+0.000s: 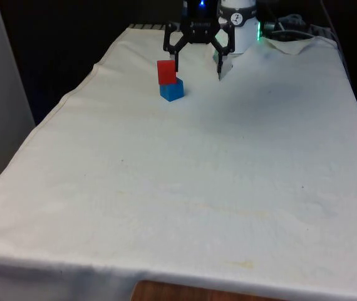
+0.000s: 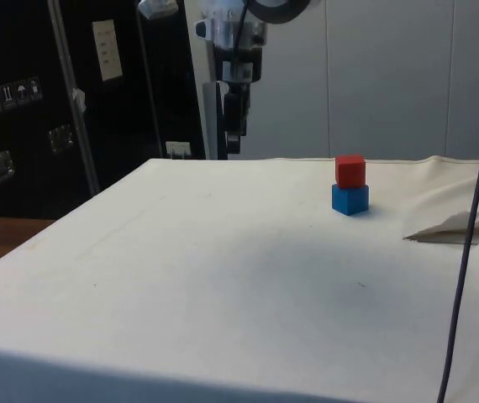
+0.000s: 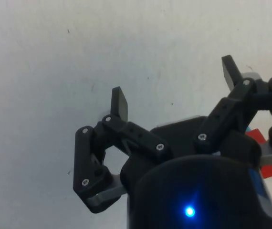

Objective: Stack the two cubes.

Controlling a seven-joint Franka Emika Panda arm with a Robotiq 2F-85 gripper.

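On blue cube (image 1: 172, 91), red cube (image 1: 166, 71).

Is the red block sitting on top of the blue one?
Yes. The red cube sits upright on the blue cube, a bit off-center. The gripper is open and apart from the stack.

You had a table (image 1: 185, 188) under a white cloth (image 2: 223, 277), wrinkled and bunched at the far end toward the front view's right. Directly on the cloth sat a blue cube (image 1: 171, 90), far along the table and left of centre in the front view.
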